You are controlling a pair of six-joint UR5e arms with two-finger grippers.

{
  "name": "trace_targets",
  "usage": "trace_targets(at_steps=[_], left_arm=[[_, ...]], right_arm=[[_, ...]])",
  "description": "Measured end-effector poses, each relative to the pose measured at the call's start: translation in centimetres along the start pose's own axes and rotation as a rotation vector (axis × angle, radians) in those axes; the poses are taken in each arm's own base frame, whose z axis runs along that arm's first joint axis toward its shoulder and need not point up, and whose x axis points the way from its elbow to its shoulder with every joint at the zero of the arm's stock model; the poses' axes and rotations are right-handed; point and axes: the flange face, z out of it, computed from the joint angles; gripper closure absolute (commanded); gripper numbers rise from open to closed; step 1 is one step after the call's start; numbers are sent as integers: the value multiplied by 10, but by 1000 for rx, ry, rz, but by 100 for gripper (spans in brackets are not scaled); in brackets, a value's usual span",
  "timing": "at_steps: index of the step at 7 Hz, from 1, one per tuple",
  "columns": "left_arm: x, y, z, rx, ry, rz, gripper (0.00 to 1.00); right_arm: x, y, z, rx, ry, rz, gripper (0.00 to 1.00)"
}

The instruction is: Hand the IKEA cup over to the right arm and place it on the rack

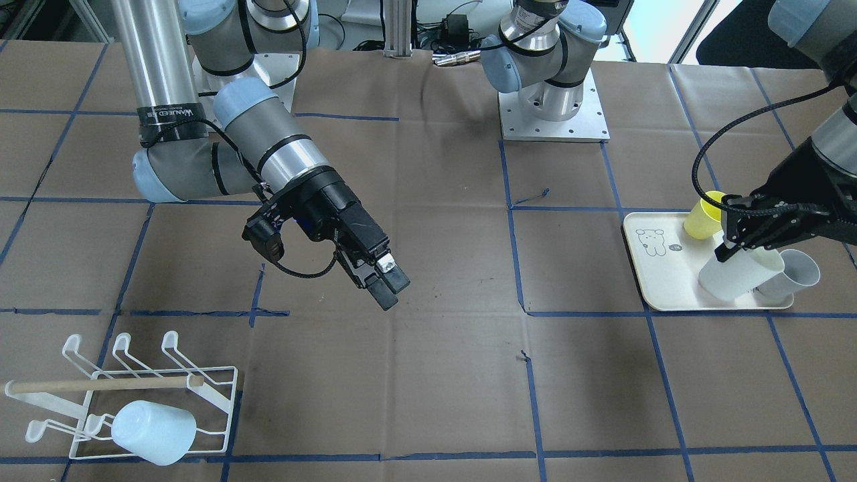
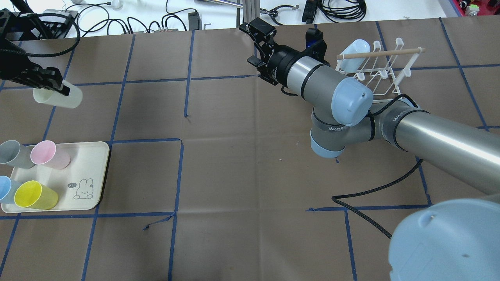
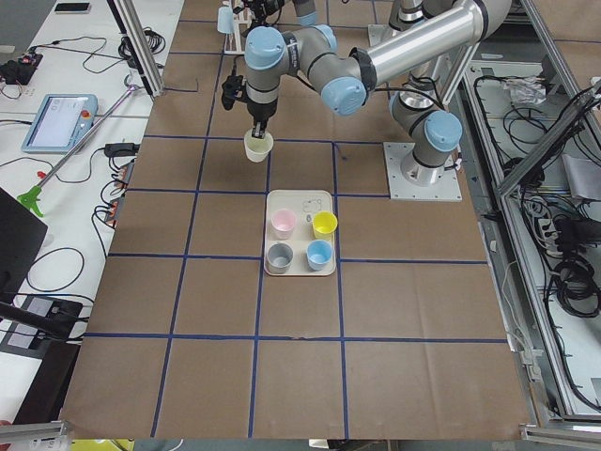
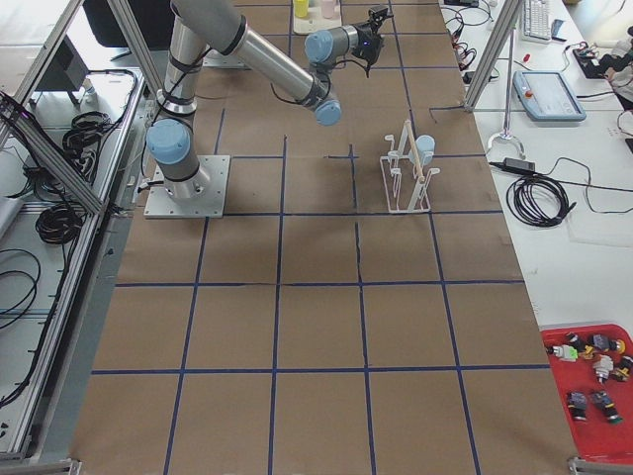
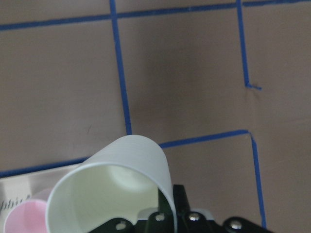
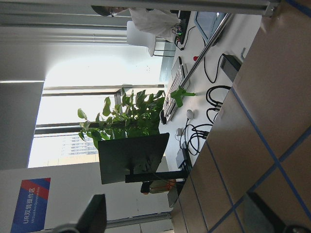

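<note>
Overhead and front cameras are facing each other, both catching the rack (image 1: 100,385); side cameras are watching from the ends of the surface (image 3: 423,310).

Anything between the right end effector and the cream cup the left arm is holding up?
No. In the overhead view, the stretch from the right end effector to the cream cup is bare paper-covered table, with only blue tape lines crossing it.

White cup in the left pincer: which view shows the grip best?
Exterior front-facing: the whole white cup shows, tilted, left pincer clamped on its rim. Overhead shows it smaller at the edge; left wrist only its mouth, cropped; exterior left tiny.
</note>
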Motion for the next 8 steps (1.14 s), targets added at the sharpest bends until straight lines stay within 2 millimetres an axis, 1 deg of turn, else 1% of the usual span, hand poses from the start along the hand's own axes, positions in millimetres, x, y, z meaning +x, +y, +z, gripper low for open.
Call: trace_targets(at_steps=[1, 2, 3, 4, 6, 8], left_arm=[[3, -12, 6, 98, 47, 54, 100], [14, -24, 14, 207, 91, 135, 100], [28, -30, 23, 301, 125, 202, 100], [42, -31, 35, 390, 155, 259, 100], [81, -19, 65, 589, 214, 396, 100], [135, -3, 91, 733, 252, 561, 100]], right_arm=[[0, 0, -7, 41, -21, 17, 0], [-2, 1, -12, 63, -36, 57, 0], [-2, 3, -16, 69, -38, 83, 0], [1, 4, -18, 70, -31, 97, 0], [4, 5, -18, 69, -20, 109, 0], [6, 4, -17, 70, -15, 113, 0]])
